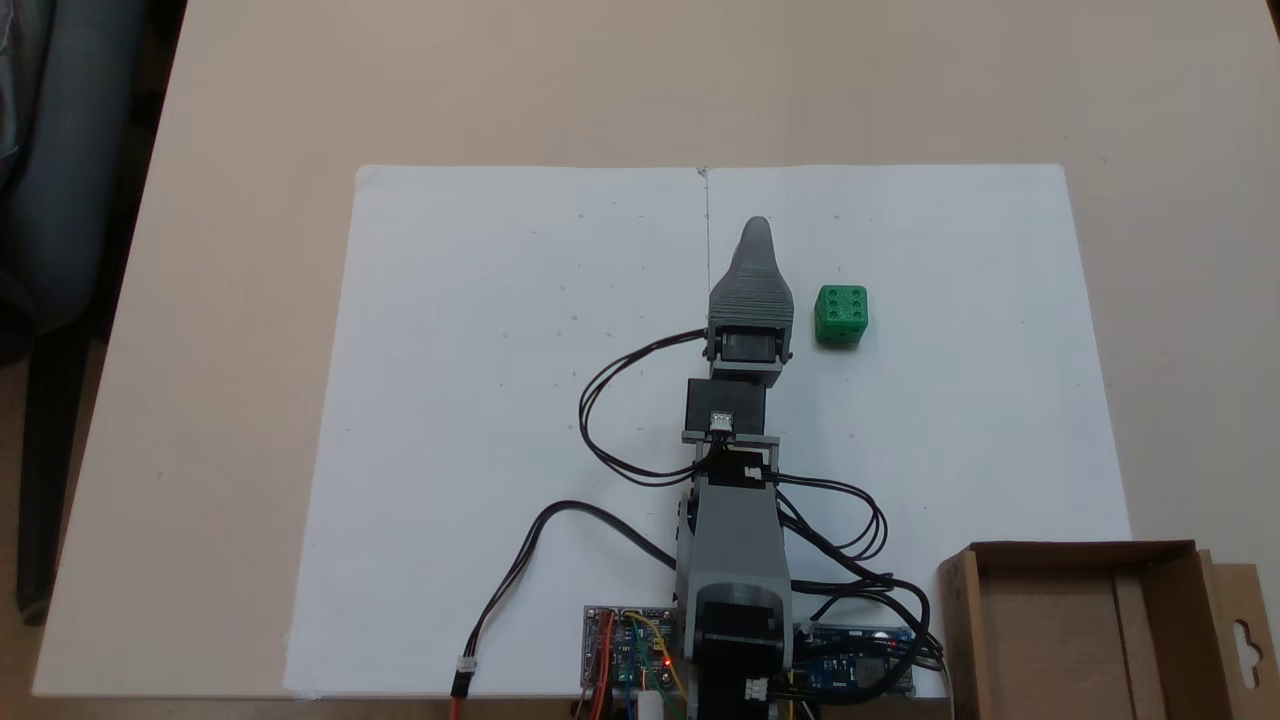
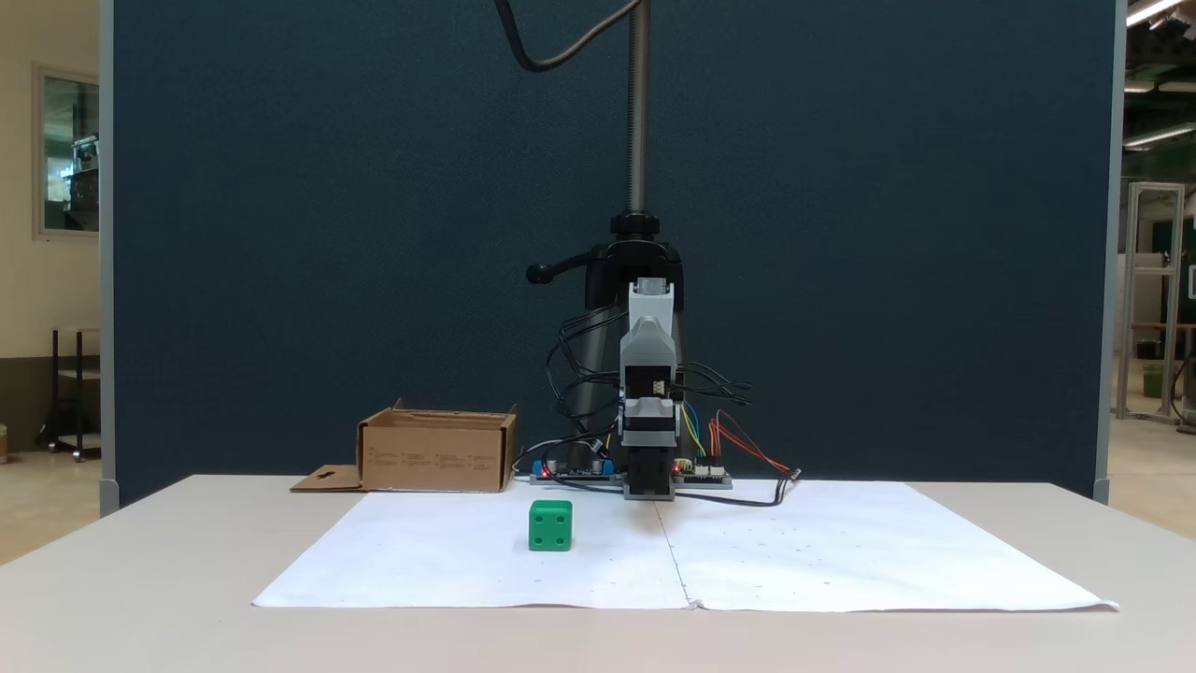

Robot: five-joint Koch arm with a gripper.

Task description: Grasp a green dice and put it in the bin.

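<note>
The green dice (image 1: 841,315) sits on the white paper sheet (image 1: 500,400) that covers the worktop (image 1: 250,150), just to the right of the claw (image 1: 757,232) in the top-down fixed view, apart from it and untouched. From that camera the claw's jaws stack one over the other and a single tip shows, so I cannot tell whether it is spread or pressed together. The bin (image 1: 1085,555) stands well apart, at the near right corner beside the arm's base. The step in hand looks like the reach. To do it well, swing the claw right until it is centred over the dice, spread it wider than the cube, square it to two flat faces, then lower straight down before closing.
</note>
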